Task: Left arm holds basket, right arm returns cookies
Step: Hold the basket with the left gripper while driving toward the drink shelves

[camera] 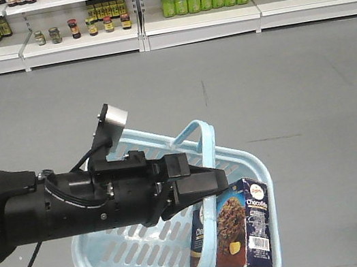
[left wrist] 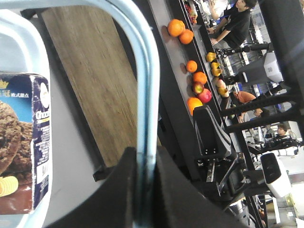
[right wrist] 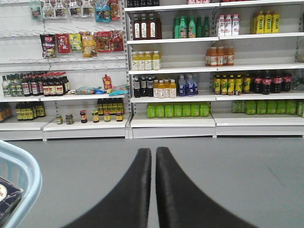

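With the left pincer [camera: 215, 186] clamped on a handle [left wrist: 146, 95] of the basket [camera: 127, 253] and the cookies [camera: 240, 226] upright inside just below it, the return step appears unstarted: the right pincer [right wrist: 155, 154], tips together and empty, would need to open and reach left.

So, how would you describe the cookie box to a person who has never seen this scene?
Find the light blue basket hanging from the black left arm over the grey floor. At its right end stands an upright navy-and-brown box. It pictures a chocolate cookie.
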You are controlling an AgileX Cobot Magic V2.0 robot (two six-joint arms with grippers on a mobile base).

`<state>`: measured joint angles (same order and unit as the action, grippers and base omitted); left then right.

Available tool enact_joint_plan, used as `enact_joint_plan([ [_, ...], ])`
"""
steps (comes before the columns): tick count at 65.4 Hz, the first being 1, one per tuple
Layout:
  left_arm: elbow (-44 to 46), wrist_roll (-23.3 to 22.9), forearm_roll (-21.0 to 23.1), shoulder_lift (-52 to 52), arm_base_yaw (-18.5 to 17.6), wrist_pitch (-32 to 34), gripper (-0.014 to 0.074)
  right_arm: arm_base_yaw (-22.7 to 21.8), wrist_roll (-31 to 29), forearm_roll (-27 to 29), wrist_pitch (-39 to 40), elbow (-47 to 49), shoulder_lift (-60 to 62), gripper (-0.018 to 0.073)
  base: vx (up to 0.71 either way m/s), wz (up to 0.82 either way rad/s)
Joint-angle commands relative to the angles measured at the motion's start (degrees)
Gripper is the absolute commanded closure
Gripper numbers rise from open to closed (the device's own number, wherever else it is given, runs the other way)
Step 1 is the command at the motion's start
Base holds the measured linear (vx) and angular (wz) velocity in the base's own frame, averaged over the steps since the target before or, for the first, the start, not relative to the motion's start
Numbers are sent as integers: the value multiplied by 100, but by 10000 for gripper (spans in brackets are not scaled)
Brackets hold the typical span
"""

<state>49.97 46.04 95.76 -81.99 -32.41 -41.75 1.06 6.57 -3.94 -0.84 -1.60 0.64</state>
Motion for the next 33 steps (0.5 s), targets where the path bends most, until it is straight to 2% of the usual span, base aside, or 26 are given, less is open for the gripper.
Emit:
enact_joint_plan([
  [1, 220, 117, 578, 238, -3, -246, 599, -44, -51, -41, 418, -102, 70, 570, 49, -1],
  [33, 220, 117, 578, 238, -3, -256, 599, -44, -51, -41, 432, -102, 70, 570, 50, -2],
])
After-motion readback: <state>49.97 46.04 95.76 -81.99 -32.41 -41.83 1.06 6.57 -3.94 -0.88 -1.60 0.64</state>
